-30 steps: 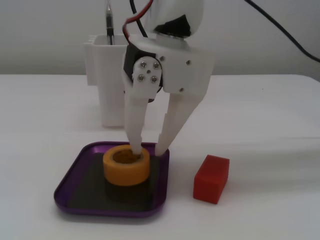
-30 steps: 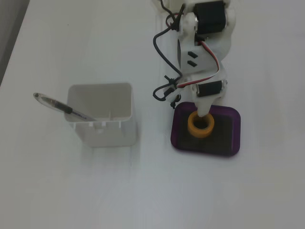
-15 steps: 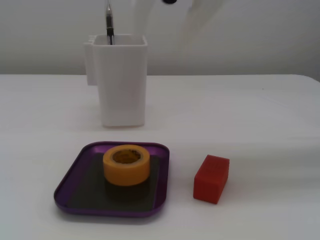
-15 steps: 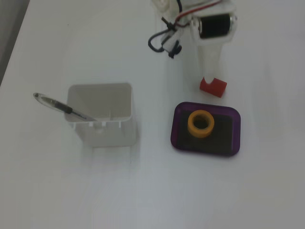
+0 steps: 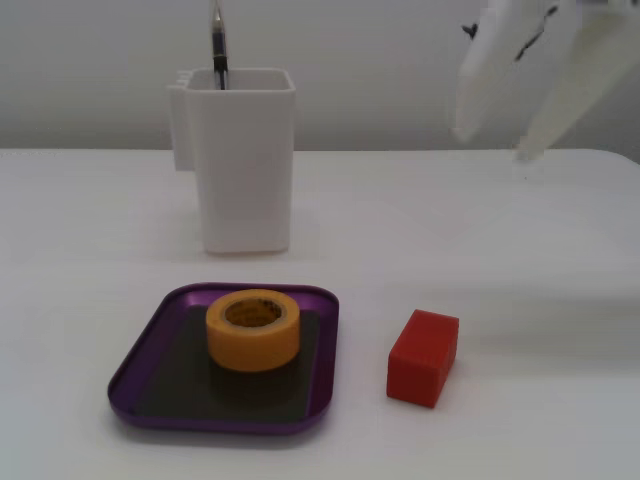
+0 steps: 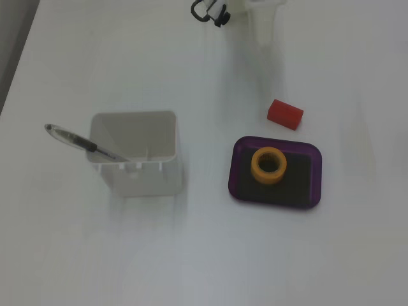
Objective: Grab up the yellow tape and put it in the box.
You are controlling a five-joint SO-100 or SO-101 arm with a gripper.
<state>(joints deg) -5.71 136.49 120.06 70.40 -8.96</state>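
The yellow tape (image 5: 253, 328) lies flat inside the purple box (image 5: 150, 345), on its dark bottom, hole facing up. Just beside the box, not touching it, stands a red block (image 5: 424, 356). Behind the box is a white container (image 5: 240, 158) holding a pen (image 6: 83, 143). The gripper (image 5: 495, 140) hangs blurred well above the surface – its jaws are apart and hold nothing.

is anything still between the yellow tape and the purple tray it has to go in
Nothing visible does: the yellow-orange roll of tape already sits inside the shallow purple metallic tray, on its dark bottom. The small red block lies outside the tray, beside it, apart from both.
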